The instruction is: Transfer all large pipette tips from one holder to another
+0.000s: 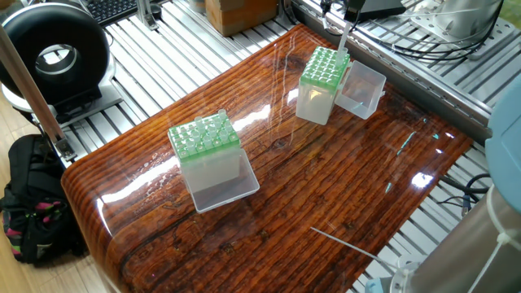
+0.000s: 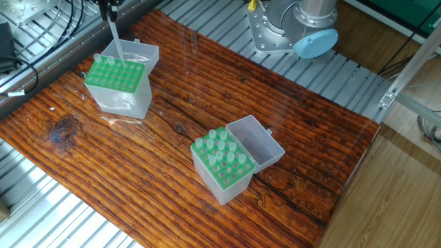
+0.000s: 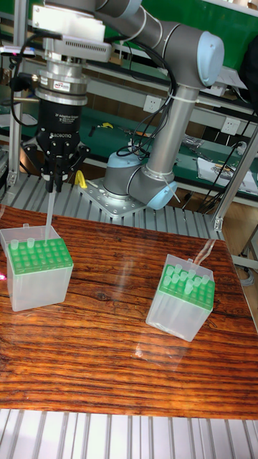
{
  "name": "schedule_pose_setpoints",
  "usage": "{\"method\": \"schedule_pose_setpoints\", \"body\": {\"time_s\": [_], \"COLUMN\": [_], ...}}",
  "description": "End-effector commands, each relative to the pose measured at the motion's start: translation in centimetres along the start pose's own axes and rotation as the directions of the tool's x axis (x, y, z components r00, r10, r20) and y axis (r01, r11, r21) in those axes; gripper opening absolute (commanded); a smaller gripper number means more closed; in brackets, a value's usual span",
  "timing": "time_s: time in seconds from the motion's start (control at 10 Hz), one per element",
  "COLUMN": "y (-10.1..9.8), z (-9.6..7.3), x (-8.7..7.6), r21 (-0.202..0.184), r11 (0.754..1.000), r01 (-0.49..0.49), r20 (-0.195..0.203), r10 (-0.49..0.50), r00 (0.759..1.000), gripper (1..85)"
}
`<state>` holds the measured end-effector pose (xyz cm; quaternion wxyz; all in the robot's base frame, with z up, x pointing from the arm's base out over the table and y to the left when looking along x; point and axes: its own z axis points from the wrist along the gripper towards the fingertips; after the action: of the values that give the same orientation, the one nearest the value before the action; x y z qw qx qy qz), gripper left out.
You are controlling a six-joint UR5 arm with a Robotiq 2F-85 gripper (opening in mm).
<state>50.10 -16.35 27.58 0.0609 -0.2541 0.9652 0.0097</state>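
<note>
Glossy wooden table (image 1: 326, 195), aluminium frame (image 1: 203, 57)

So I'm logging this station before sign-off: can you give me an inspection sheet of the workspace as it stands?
Surface: glossy wooden table, strong glare.
Job's things: one large pipette tip held upright over the far tip box, at its back edge; near tip box has tips in its green rack; both lids open.
Clutter: none on the table.
Grippers: gripper shut on the held tip.
Cables: black bundles on the aluminium frame behind the table.
Surroundings: black backpack on floor, cardboard box, arm base.
</note>
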Motion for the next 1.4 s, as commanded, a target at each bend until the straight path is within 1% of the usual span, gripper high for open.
{"method": "schedule_pose_setpoints", "body": {"time_s": [0.0, 0.4, 1.0, 1.3], "y": [0.2, 0.1, 0.4, 0.3], "z": [0.0, 0.3, 0.9, 1.2], "x": [-0.1, 0.1, -0.3, -0.2], "r21": [-0.006, -0.001, -0.002, -0.003], "r11": [1.000, 1.000, 1.000, 1.000], "r01": [0.000, 0.001, 0.000, 0.014], "r20": [0.009, 0.005, 0.013, 0.001], "r10": [0.000, -0.001, 0.000, -0.014], "r00": [1.000, 1.000, 1.000, 1.000], "gripper": [8.0, 8.0, 8.0, 10.3]}}
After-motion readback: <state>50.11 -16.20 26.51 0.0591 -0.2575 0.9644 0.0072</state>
